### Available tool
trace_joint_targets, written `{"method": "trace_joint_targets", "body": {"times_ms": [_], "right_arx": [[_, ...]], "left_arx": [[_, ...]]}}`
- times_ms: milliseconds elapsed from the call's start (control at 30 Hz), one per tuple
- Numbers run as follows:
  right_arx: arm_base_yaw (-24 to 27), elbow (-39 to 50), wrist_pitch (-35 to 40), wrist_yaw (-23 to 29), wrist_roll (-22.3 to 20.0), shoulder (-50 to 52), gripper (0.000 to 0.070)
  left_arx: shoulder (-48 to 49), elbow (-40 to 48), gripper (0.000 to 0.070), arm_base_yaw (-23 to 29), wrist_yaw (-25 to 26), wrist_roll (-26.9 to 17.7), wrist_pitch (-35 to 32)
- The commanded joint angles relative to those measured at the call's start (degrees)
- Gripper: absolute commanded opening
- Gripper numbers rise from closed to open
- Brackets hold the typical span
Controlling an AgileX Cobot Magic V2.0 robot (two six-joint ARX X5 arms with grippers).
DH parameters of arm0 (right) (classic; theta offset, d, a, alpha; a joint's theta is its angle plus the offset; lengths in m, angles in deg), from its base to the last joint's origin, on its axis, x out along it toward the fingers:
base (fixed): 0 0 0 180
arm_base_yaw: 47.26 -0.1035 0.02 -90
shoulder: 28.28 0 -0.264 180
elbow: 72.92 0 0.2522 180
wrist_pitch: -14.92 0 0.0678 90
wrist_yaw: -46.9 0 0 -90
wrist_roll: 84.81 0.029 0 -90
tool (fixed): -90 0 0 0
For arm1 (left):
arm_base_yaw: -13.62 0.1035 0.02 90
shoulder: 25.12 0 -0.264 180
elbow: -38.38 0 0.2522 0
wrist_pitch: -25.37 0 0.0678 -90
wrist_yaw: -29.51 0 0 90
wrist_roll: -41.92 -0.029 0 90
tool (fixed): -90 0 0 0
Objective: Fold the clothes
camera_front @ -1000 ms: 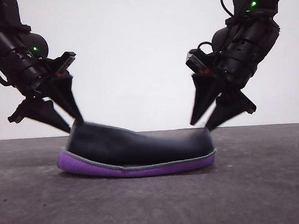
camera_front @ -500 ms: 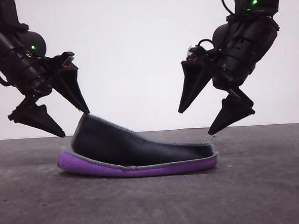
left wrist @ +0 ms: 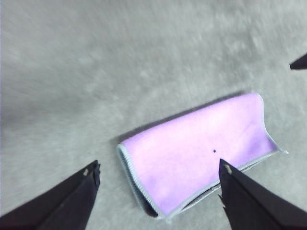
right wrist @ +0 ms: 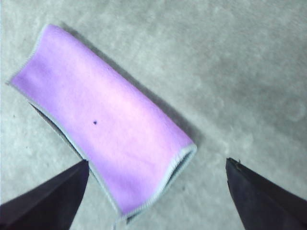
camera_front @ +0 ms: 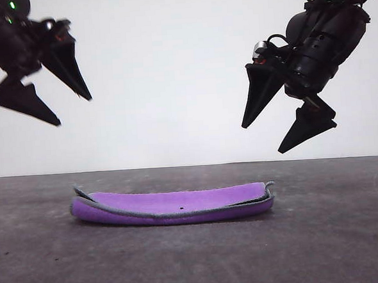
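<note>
Grey table (camera_front: 349,234): purple cloth (camera_front: 173,205) lying folded, apparently in half. Left gripper (camera_front: 57,98) and right gripper (camera_front: 279,131) raised above, jaws spread, empty.

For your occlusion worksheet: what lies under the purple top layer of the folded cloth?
Under the cloth's purple top layer, a grey-bordered lower layer peeks out along the edges; its dark inner faces are mostly covered. It rests on the table.
</note>
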Motion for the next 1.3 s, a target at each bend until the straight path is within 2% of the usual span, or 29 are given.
{"method": "trace_joint_targets", "body": {"times_ms": [0,100,333,400,467,567,633,767,900,1067,1267], "right_arx": [[-0.1,-1.1,-2.6,0.1,-1.6,-0.1,0.0584],[-0.1,-0.7,-5.7,0.5,-2.7,0.5,0.0595],[0.1,-0.4,-5.1,2.2,-2.5,9.4,0.0594],[0.2,-0.5,-3.3,6.2,-1.1,13.9,0.0594],[0.1,-0.5,-1.7,13.6,0.1,19.2,0.0593],[-0.3,-0.4,-1.1,21.8,1.1,26.8,0.0593],[-0.9,0.0,-1.9,22.8,2.2,31.2,0.0593],[-1.0,4.4,-2.5,23.0,3.4,39.1,0.0593],[-1.2,15.1,0.3,21.7,5.7,45.0,0.0593],[-1.3,32.9,15.3,17.0,13.2,50.0,0.0593],[-1.3,46.2,30.8,11.5,20.9,47.7,0.0593]], "left_arx": [[0.1,-1.0,0.0477,0.0,-1.0,-0.5,0.7],[2.2,-1.0,0.0477,0.1,-2.9,-1.0,2.4],[8.1,-1.0,0.0477,0.6,-4.2,-1.3,2.8],[9.6,-1.0,0.0477,0.6,-4.9,-1.3,2.5],[10.7,-1.0,0.0477,0.6,-5.5,-1.3,2.4],[11.6,-1.0,0.0477,0.6,-5.5,-1.3,3.5],[11.8,-1.0,0.0477,0.6,-5.5,-1.3,4.1],[12.0,-1.0,0.0477,0.6,-5.5,-1.3,3.6],[12.0,-1.0,0.0476,0.6,-5.5,-1.3,3.2],[12.0,-1.0,0.0477,0.6,-5.5,-1.3,2.2],[12.0,-1.0,0.0477,0.6,-5.5,-1.3,2.4]]}}
